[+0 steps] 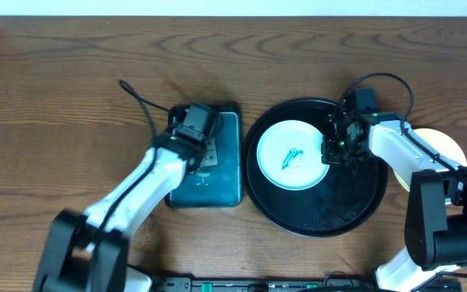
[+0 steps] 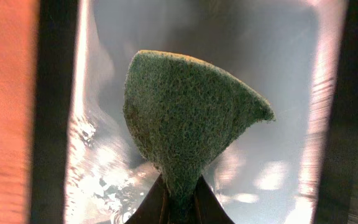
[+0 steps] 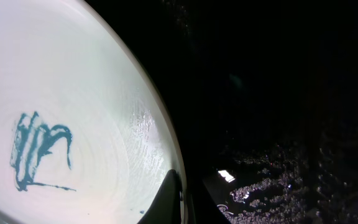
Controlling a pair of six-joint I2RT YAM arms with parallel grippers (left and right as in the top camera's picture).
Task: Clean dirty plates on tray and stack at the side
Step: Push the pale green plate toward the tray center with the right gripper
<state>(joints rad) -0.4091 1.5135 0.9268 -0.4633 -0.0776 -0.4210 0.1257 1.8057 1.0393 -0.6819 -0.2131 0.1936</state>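
Pale plate (image 1: pixel 302 134), count one: lies flat inside the black tray (image 1: pixel 349 204), left of the tray's middle, face up, carrying one teal scribble (image 3: pixel 39 149) near its centre. Yellow plate (image 1: pixel 451 146), count one: rests on the wooden table (image 1: pixel 55 81) just outside the black tray's right rim, partly hidden behind the right arm; its face cannot be read. Plates in view, total two. Black tray, count one: round, glossy, raised rim, with wet glints on its bare floor to the right of the pale plate. Teal tray (image 1: pixel 227 185), count one: rectangular, just left of the black tray, its surface wet and shiny. Sponge (image 2: pixel 185 124), count one: green, coarse, pinched at its lower end so that it fans out above the fingers. Left gripper (image 2: pixel 179 205), count one: clamped on the sponge, over the teal tray. Right gripper (image 1: pixel 336 148), count one: closed, its fingertips (image 3: pixel 171 193) at the pale plate's right rim; whether the rim is actually pinched between them cannot be told.
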